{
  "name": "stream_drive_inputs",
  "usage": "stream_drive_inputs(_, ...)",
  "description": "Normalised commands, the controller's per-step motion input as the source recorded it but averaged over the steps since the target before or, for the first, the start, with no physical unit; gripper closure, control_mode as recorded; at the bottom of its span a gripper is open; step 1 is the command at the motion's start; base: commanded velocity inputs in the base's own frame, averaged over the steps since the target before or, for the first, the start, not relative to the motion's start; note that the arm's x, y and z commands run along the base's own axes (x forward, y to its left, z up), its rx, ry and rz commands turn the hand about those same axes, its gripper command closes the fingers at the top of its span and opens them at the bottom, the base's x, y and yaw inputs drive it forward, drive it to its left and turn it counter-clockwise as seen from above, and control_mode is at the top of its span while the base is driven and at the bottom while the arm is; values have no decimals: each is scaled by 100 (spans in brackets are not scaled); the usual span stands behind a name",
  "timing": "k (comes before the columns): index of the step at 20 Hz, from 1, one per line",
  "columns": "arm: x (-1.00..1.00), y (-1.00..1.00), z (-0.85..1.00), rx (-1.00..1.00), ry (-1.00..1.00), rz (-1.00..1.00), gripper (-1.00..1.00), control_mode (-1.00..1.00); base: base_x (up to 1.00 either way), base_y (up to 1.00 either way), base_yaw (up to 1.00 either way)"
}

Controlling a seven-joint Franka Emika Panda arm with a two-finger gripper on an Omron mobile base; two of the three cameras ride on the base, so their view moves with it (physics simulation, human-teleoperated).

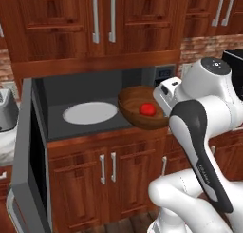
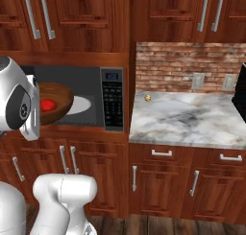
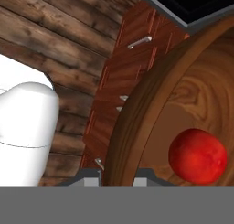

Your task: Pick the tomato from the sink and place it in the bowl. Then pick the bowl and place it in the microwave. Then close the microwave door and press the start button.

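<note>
**Bowl at the microwave mouth: keep it level, set it down gently**

The bowl (image 1: 141, 106) hangs at the open front of the microwave (image 1: 85, 92), tilted a little, with the tomato (image 1: 148, 109) resting inside it. In the hand view the bowl's rim (image 3: 132, 122) runs down between the two finger tips of the gripper (image 3: 117, 175), so the gripper is clamped on that rim and carries bowl and tomato together. The turntable (image 1: 90, 112) lies bare to the left of the bowl, inside the cavity. The microwave door (image 1: 29, 160) stands swung wide at the left, and the keypad (image 2: 112, 102) sits on the right side of the microwave front.

The step in hand looks like the placing of the bowl in the microwave. To do it well:

- Hold the bowl as level as the wrist allows. The tomato is loose and round, and more tilt toward the low side could roll it out.
- Carry the bowl further in and over the turntable before lowering, so that it sits wholly inside and the door can close later.
- Watch the top edge of the opening and the right wall by the keypad; the hand is bulky and close to both.
- Lower until the base rests, then let go, and draw the fingers straight off the rim so that they do not drag or tip the bowl.
</note>
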Motion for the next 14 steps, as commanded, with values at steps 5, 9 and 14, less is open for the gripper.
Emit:
stream_drive_inputs(5, 0, 0, 0, 0, 0, 0, 100, 100, -45, -25, 13)
stream_drive_inputs(9, 0, 0, 0, 0, 0, 0, 100, 100, -51, -5, 9)
stream_drive_inputs(14, 0, 0, 0, 0, 0, 0, 100, 100, -3, -8, 2)
